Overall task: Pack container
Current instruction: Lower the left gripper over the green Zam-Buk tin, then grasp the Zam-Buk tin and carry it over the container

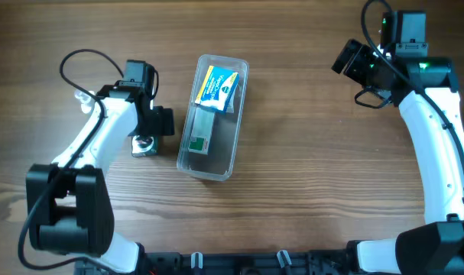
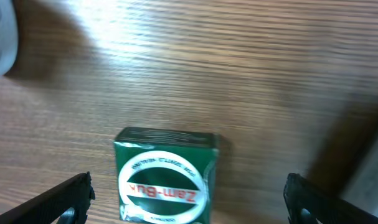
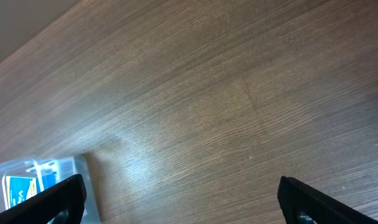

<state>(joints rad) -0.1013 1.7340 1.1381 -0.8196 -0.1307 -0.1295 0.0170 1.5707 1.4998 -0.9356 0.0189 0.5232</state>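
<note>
The clear plastic container [image 1: 219,163] lies in the middle of the table. It holds a blue and yellow box [image 1: 216,86] at its far end and a white box with a green patch [image 1: 199,137] at its middle. My left gripper [image 1: 146,134] is open just left of the container, over a small green Zam-Buk box [image 1: 144,146]. In the left wrist view this box [image 2: 165,177] lies on the table between my spread fingers [image 2: 187,199], not touching them. My right gripper [image 1: 345,59] is open and empty at the far right. The right wrist view [image 3: 182,200] shows the container's corner [image 3: 70,169] at lower left.
A small clear bottle [image 1: 84,98] lies far left behind the left arm; it shows blurred in the left wrist view [image 2: 0,37]. Bare wood lies between the container and the right arm.
</note>
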